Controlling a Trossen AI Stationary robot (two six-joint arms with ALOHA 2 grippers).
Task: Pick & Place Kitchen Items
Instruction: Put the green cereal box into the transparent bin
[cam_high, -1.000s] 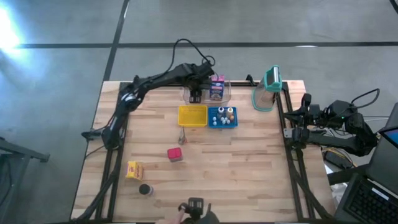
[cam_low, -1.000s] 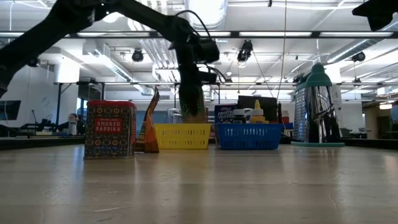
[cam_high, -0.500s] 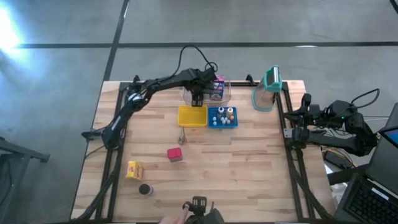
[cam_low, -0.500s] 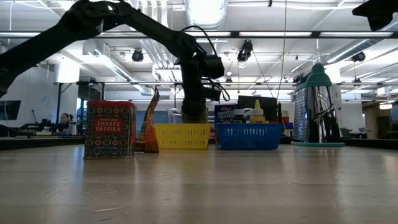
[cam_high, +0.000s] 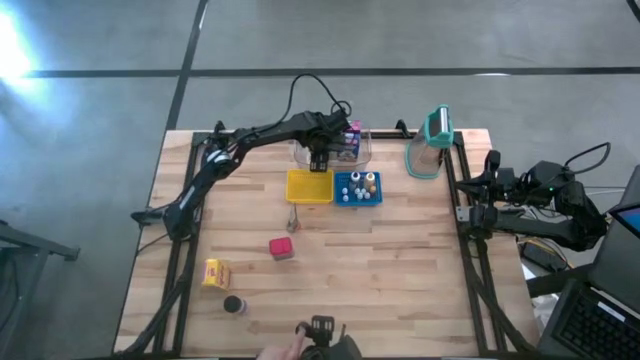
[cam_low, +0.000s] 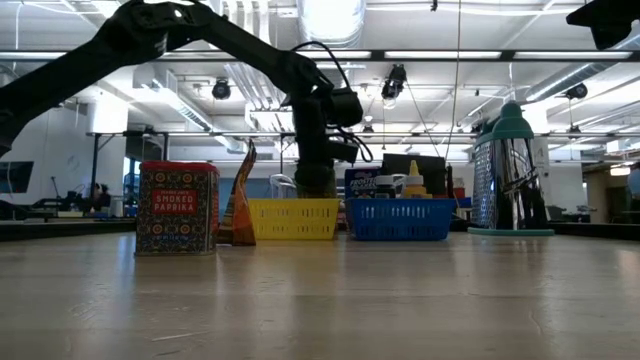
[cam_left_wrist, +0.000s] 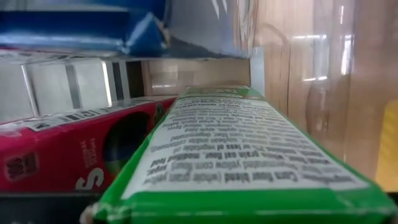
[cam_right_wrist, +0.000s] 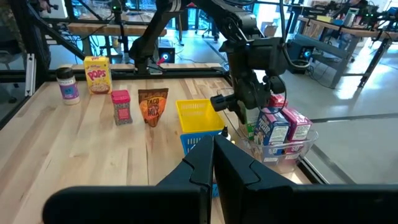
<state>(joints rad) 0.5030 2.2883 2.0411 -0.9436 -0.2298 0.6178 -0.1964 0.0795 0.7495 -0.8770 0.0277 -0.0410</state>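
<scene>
Left gripper (cam_high: 318, 160) reaches into the clear plastic bin (cam_high: 362, 146) over a green rectangular carton (cam_left_wrist: 249, 149), fingers' state unclear, while the right gripper (cam_right_wrist: 214, 146), fingers closed, waits beside the wooden surface (cam_high: 400, 260).

Bright ceiling lights fill the low view's upper half, with a glaring white patch at top centre, so the dark left arm (cam_low: 200, 40) reads almost as a silhouette. The pale wooden table (cam_low: 320, 300) in the lower half is soft and out of focus. In the high view, a white glare burns at the upper left corner on the grey floor (cam_high: 100, 60); shadows are faint. The left wrist view is dim, the green carton with white print (cam_left_wrist: 242, 155) blurred at its near edge.
</scene>
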